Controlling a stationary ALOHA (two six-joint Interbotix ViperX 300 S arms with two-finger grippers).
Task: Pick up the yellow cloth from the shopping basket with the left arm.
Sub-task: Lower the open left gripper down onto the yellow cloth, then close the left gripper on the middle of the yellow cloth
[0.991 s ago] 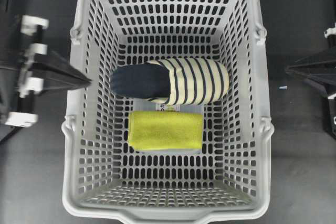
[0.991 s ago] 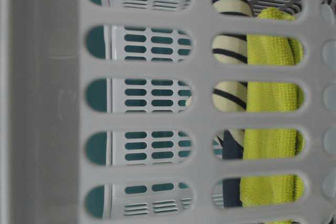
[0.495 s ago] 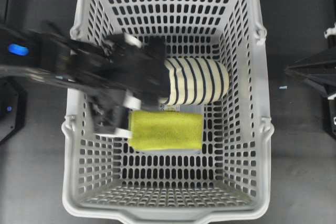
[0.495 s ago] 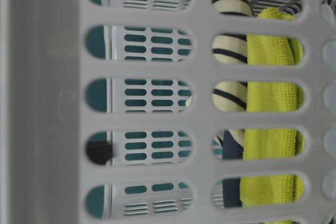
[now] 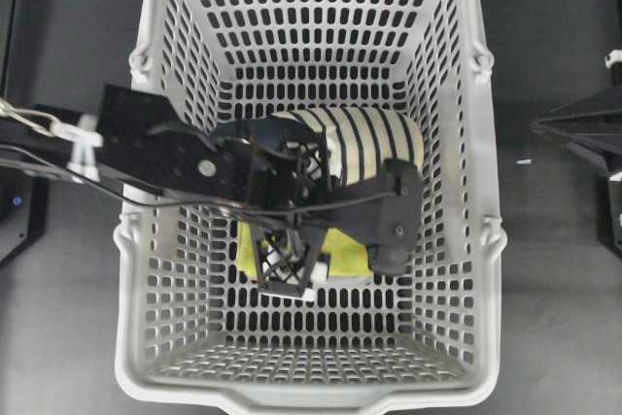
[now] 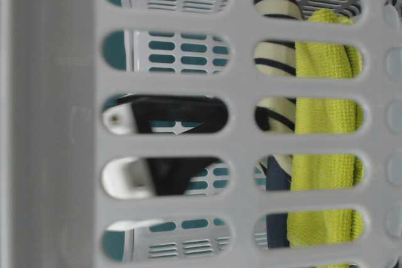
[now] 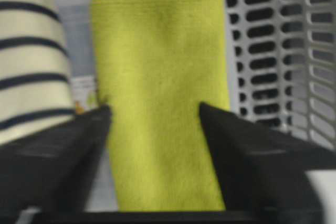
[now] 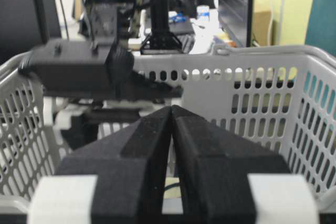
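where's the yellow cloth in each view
Overhead: yellow cloth mid-basket, mostly hidden under the left arm.
Table-level: right side, seen through the wall slots.
Left wrist: centre, between the open jaws.
Right wrist: not visible.
Shared landmark: the striped slipper beside it.

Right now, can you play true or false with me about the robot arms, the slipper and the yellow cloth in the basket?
1. The left gripper is open over the yellow cloth. True.
2. The right gripper is inside the shopping basket. False: it waits outside, shut.
3. The striped slipper lies beside the cloth. True.
4. The cloth is already lifted out. False: it lies flat in the basket.
5. The slipper is red. False: it is cream with navy stripes.
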